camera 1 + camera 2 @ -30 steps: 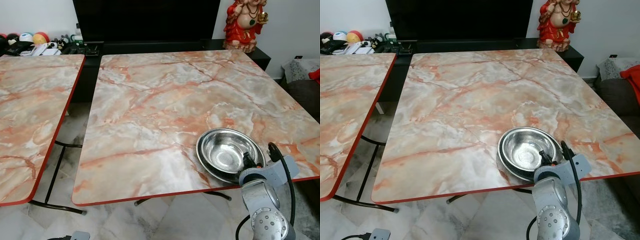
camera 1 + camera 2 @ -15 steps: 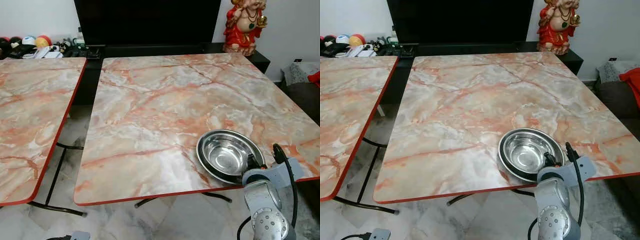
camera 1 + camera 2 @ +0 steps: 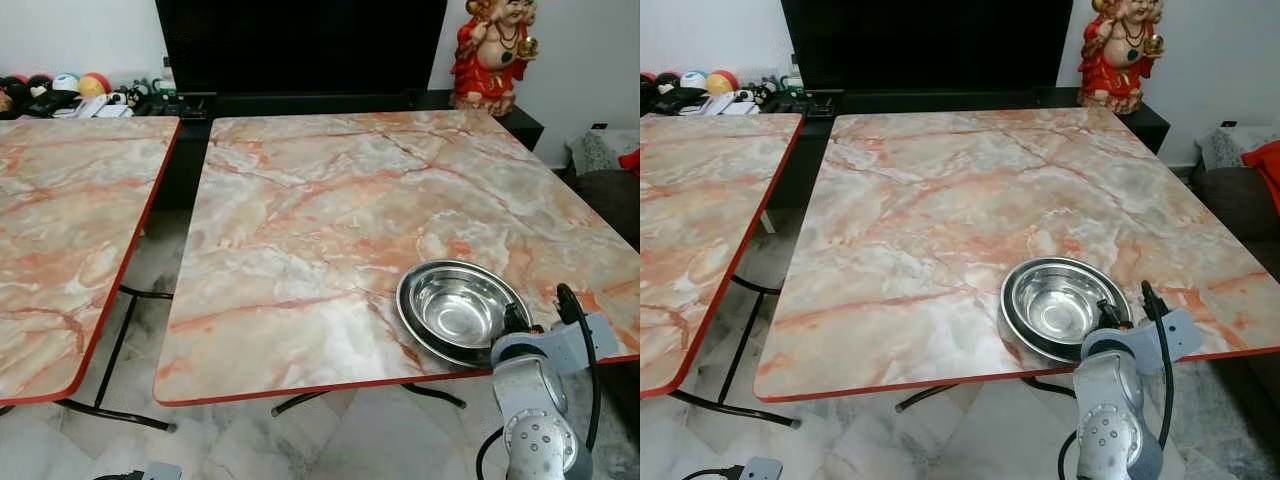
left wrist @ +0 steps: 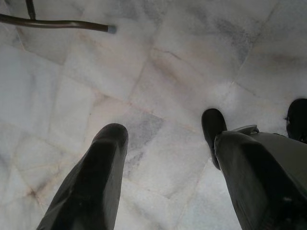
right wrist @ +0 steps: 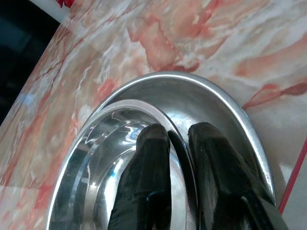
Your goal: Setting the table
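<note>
Two steel bowls sit nested near the front right edge of the marble table (image 3: 330,220). The inner bowl (image 3: 455,308) lies inside the wider outer bowl (image 3: 412,325). My right gripper (image 5: 177,132) is shut on the inner bowl's near rim, one finger (image 5: 148,158) inside and the other outside it. In the eye views my right arm (image 3: 530,400) reaches up from below the table edge to the bowls. My left gripper (image 4: 163,129) hangs open over the pale floor tiles with nothing between its fingers.
A second marble table (image 3: 60,230) stands to the left, with a gap of floor and metal legs (image 3: 120,350) between. A black cabinet (image 3: 300,50) and a red statue (image 3: 495,50) stand behind. A dark sofa (image 3: 610,190) is at the right.
The whole picture has shifted slightly, so the camera has moved. My right gripper stays on the bowl's rim and the bowls keep their place on the table.
</note>
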Motion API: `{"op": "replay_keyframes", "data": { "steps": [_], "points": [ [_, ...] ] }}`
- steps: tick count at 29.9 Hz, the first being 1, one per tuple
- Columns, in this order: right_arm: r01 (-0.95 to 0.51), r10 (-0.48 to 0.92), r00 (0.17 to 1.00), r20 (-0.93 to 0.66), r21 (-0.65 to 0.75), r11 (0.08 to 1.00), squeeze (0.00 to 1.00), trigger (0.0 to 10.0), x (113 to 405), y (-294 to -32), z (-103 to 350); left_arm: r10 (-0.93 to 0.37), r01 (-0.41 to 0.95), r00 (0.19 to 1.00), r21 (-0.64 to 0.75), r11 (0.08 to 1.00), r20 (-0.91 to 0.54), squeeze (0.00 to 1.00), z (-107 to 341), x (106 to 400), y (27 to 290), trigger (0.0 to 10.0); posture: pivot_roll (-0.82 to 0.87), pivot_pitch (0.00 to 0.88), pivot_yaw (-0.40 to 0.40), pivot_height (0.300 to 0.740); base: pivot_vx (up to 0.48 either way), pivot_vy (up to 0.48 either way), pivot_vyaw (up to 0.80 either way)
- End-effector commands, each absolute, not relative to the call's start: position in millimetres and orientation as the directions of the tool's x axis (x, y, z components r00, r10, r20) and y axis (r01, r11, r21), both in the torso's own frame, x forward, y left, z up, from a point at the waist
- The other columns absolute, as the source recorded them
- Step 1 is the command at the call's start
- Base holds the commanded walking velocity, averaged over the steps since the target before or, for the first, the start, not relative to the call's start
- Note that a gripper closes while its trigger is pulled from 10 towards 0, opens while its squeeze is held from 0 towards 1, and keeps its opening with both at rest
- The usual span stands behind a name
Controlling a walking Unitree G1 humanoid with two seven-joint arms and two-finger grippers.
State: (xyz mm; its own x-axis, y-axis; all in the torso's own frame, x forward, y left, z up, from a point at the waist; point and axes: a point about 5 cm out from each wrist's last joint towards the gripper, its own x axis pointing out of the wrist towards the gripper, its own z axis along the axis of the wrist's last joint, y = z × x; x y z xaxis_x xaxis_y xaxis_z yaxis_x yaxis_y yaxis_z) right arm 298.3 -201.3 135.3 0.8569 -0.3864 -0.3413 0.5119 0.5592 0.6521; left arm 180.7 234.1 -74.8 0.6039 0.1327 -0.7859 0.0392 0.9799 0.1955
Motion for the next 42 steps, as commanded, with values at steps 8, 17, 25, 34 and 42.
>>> {"op": "replay_keyframes", "data": {
  "steps": [8,17,25,34,42],
  "points": [
    [0.489,-0.396,0.867,-0.301,0.665,0.564,0.00,10.0,305.5,-200.4,140.6,0.132,0.054,0.580,0.199,0.978,-0.804,0.00,-78.3,173.9,234.9,10.0,-0.05,0.090,-0.003,0.740,0.000,0.000,0.00],
    [0.495,-0.444,0.858,-0.259,0.651,0.576,0.00,10.0,305.0,-208.8,145.7,0.124,0.060,0.578,0.194,0.979,-0.806,0.00,-79.5,172.2,232.4,10.0,-0.05,0.090,-0.003,0.740,0.000,0.000,0.00],
    [0.511,-0.480,0.844,-0.239,0.631,0.584,0.00,10.0,304.1,-213.4,146.7,0.120,0.063,0.577,0.191,0.980,-0.808,0.00,-79.9,172.1,231.1,10.0,-0.05,0.102,-0.003,0.740,0.000,0.000,0.00],
    [0.359,-0.412,0.911,-0.005,0.501,0.788,0.00,10.0,309.2,-202.9,170.7,0.130,0.051,0.587,0.196,0.979,-0.799,0.00,-79.0,173.3,232.1,10.0,-0.06,0.103,-0.001,0.740,0.000,0.000,0.00],
    [0.295,-0.325,0.942,0.080,0.261,0.919,0.00,10.0,304.4,-209.9,175.5,0.116,0.038,0.604,0.174,0.984,-0.789,0.00,-74.4,175.3,243.2,10.0,-0.06,0.108,-0.001,0.740,0.000,0.000,0.00]
  ]
}}
